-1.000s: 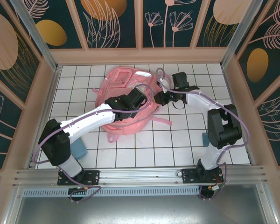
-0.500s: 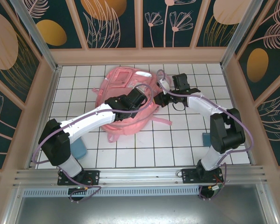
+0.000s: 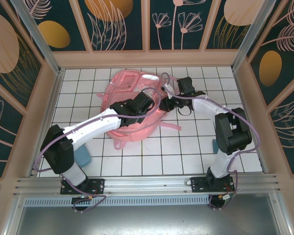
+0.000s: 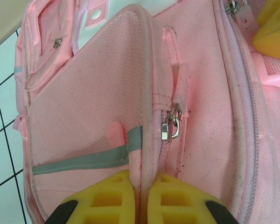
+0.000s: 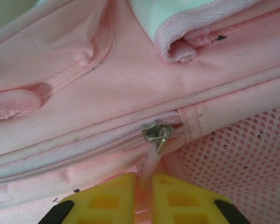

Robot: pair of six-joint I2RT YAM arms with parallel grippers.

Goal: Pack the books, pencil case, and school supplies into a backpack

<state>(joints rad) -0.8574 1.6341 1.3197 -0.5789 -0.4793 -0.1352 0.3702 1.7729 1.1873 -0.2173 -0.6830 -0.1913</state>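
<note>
– Jaws, top view: entry?
– Listed: left gripper [image 3: 149, 104] and right gripper [image 3: 172, 96], near each other, both down on the backpack [image 3: 127, 81].
– Left wrist view?
– Jaws shut tight, pinching a raised pink seam of the backpack; zipper slider [image 4: 170, 127] just ahead, slightly right.
– Right wrist view?
– Jaws narrow, clamping a pink pull tab [image 5: 148, 163]; second slider [image 5: 156, 132] directly ahead, mesh panel [image 5: 238, 158] to the right.

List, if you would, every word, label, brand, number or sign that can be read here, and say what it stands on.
No text can be read anywhere.
The backpack shows pink fabric and pale panels with no lettering; its zip pull bears no visible mark.
The wall panels carry only leaf and flower patterns.
</note>
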